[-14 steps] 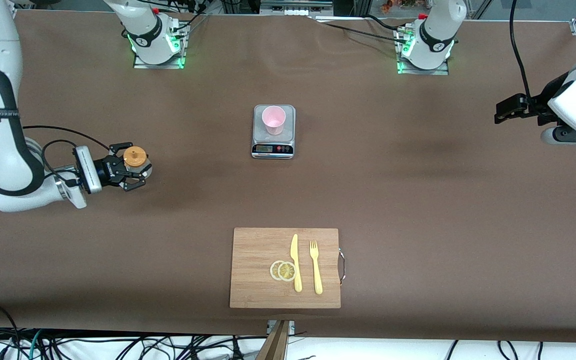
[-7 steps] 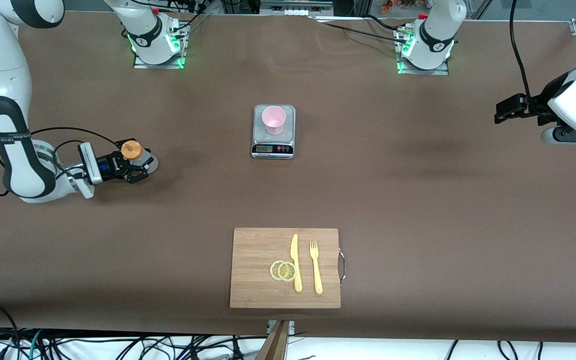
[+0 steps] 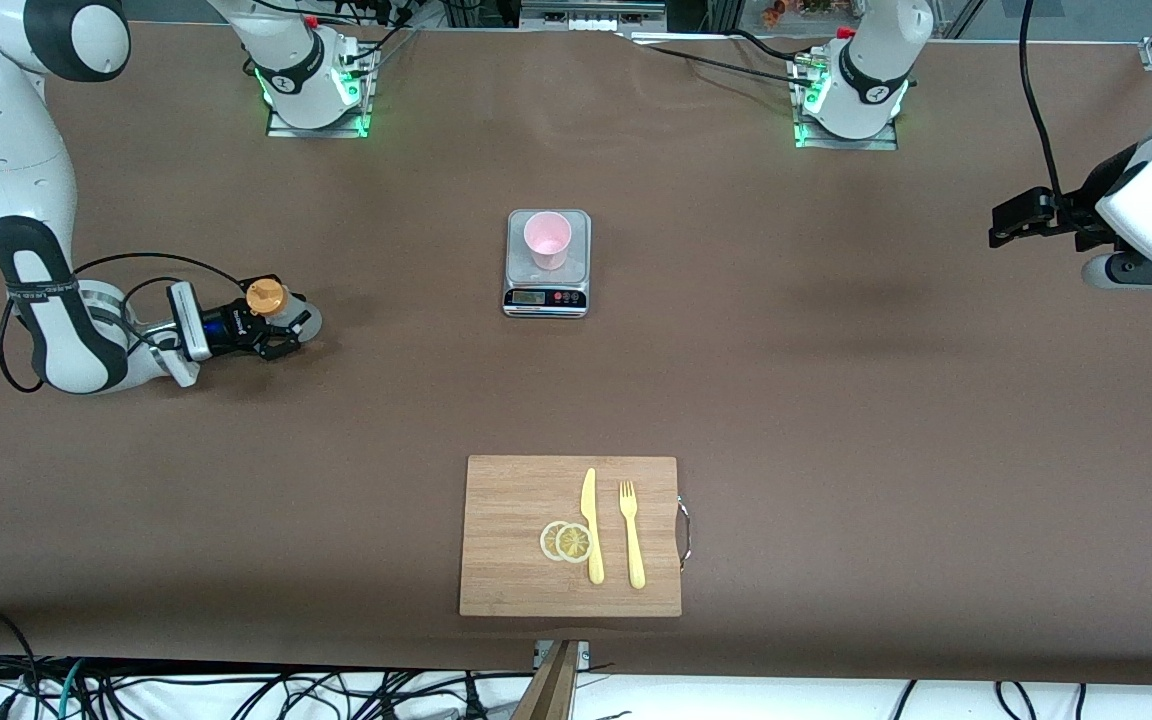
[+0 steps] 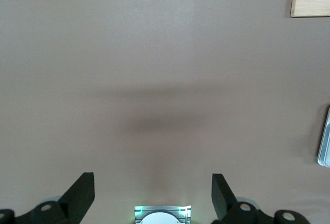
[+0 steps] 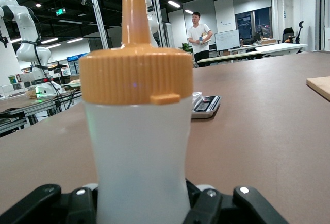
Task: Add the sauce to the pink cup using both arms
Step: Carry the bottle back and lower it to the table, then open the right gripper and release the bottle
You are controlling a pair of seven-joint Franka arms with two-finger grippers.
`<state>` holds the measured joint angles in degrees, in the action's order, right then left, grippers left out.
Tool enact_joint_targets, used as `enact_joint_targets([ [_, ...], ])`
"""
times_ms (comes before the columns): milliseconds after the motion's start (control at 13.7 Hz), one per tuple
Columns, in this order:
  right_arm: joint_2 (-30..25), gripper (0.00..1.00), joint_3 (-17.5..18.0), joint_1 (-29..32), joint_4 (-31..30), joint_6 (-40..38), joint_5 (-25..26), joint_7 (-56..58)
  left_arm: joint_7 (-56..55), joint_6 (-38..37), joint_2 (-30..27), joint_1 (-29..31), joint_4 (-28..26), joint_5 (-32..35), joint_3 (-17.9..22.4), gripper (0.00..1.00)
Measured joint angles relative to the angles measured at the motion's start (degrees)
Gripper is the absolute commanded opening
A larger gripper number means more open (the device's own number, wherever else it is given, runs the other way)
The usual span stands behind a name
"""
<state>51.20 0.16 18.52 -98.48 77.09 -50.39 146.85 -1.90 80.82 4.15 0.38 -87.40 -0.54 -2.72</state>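
- Sauce (image 3: 267, 300): squeeze bottle, whitish body, orange nozzle cap; upright on the table (image 3: 836, 400) toward the right arm's end, low between the fingers of the right hand (image 3: 288, 328). In the right wrist view the bottle (image 5: 138, 147) fills the middle, black finger links close against both sides of its base.
- Right hand: closed around the lower body of the sauce, down at table level; its arm bends in from the table's edge at that end.
- Pink cup (image 3: 547, 240): upright on a small kitchen scale (image 3: 547, 296) near the table's middle, between the two arm bases and nearer the front camera than both. Scale well apart from the sauce, bare brown surface between them.
- Left hand (image 3: 1008, 222): raised over the table's edge at the left arm's end, waiting; fingers (image 4: 80, 195) spread wide in the left wrist view, nothing between them, bare table beneath.
- Cutting board (image 3: 570, 535): wooden, metal handle on the side toward the left arm's end; lies close to the table's edge nearest the front camera, well apart from the scale.
- On the board: two lemon slices (image 3: 566, 541) overlapping, yellow knife (image 3: 591, 525) just beside them, yellow fork (image 3: 630, 533) beside the knife, all inside the board's edges.
- Open surface: wide bare stretches between scale and board, and from the scale toward the left arm's end.
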Motion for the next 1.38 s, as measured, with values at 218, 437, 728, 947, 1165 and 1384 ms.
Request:
enact_joint_targets([
  [218,0.00,1.00,-0.20,0.00,0.17,-0.01,0.00,-0.11,0.00,0.00,0.00,0.00,0.00,0.00,0.00,1.00],
  [437,-0.01,1.00,-0.36,0.00,1.04,-0.16,0.40,-0.21,0.00,0.00,0.00,0.00,0.00,0.00,0.00,1.00],
  [728,-0.09,1.00,-1.54,0.01,3.41,-0.32,2.66,-1.32,0.00,0.00,0.00,0.00,0.00,0.00,0.00,1.00],
  [947,-0.34,1.00,-3.20,0.03,5.51,-0.52,5.90,-2.62,0.00,0.00,0.00,0.00,0.00,0.00,0.00,1.00],
  [1165,-3.24,1.00,-4.48,0.15,7.37,0.11,11.36,-6.82,0.00,0.00,0.00,0.00,0.00,0.00,0.00,1.00],
  [1384,-10.43,1.00,-4.54,-0.01,8.19,4.21,18.09,-15.82,0.00,0.00,0.00,0.00,0.00,0.00,0.00,1.00],
])
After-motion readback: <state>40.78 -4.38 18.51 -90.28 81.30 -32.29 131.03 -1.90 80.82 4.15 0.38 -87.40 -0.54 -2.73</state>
